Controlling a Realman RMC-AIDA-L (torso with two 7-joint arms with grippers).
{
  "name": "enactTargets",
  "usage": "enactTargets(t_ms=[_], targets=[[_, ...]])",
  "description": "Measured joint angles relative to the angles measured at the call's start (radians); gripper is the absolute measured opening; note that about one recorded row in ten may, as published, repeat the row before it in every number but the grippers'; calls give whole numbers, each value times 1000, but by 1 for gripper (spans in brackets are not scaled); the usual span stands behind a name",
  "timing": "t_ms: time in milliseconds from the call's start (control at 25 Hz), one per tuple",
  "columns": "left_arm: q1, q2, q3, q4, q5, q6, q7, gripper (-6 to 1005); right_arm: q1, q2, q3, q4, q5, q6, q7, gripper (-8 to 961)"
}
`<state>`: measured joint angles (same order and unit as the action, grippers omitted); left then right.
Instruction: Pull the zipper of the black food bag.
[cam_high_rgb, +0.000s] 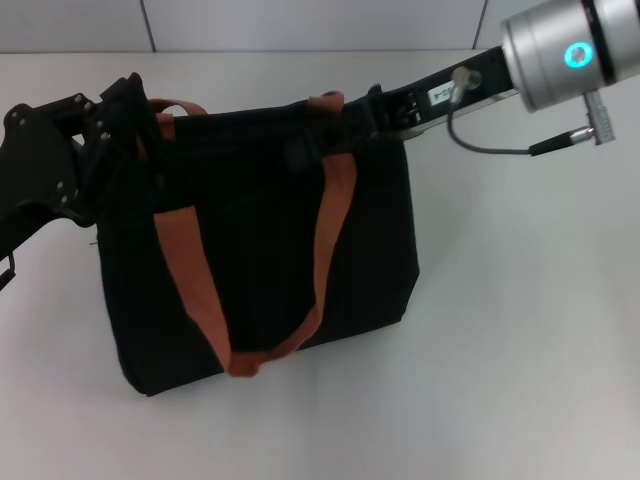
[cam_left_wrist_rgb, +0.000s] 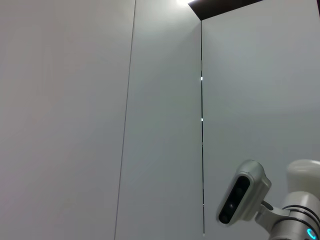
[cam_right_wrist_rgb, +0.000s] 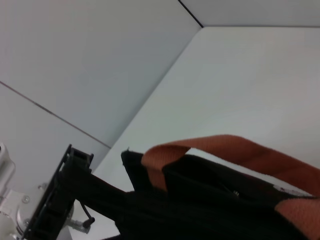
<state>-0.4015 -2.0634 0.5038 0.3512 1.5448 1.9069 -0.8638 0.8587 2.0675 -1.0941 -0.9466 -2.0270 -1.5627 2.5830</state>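
The black food bag (cam_high_rgb: 260, 250) stands on the white table with one rust-orange handle (cam_high_rgb: 335, 190) hanging over the front and the other behind at the top. My left gripper (cam_high_rgb: 118, 112) is at the bag's top left corner and grips the fabric there; it also shows in the right wrist view (cam_right_wrist_rgb: 65, 185). My right gripper (cam_high_rgb: 377, 108) is at the bag's top right corner, against the top edge. The right wrist view shows the bag's top (cam_right_wrist_rgb: 210, 200) and one handle (cam_right_wrist_rgb: 225, 150). The zipper slider is hidden in all views.
The white table (cam_high_rgb: 520, 330) runs around the bag, with a grey panelled wall (cam_high_rgb: 300, 25) behind it. The left wrist view shows only the wall (cam_left_wrist_rgb: 100, 125) and my right wrist with its camera (cam_left_wrist_rgb: 242, 197).
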Motion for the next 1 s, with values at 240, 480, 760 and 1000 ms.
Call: enactTargets(t_ms=[240, 480, 760, 1000], targets=[[-6, -1, 3, 0, 0, 16, -1, 52, 6, 13, -34, -16, -7, 38, 19, 468], [-6, -1, 4, 0, 3, 30, -2, 53, -26, 19, -77, -32, 1, 106, 2, 384], [4, -1, 4, 0, 4, 53, -1, 53, -115, 20, -78, -162, 4, 119, 1, 145], [7, -1, 1, 0, 3, 60, -3, 54, -201, 20, -73, -323, -46, 142, 38, 49]])
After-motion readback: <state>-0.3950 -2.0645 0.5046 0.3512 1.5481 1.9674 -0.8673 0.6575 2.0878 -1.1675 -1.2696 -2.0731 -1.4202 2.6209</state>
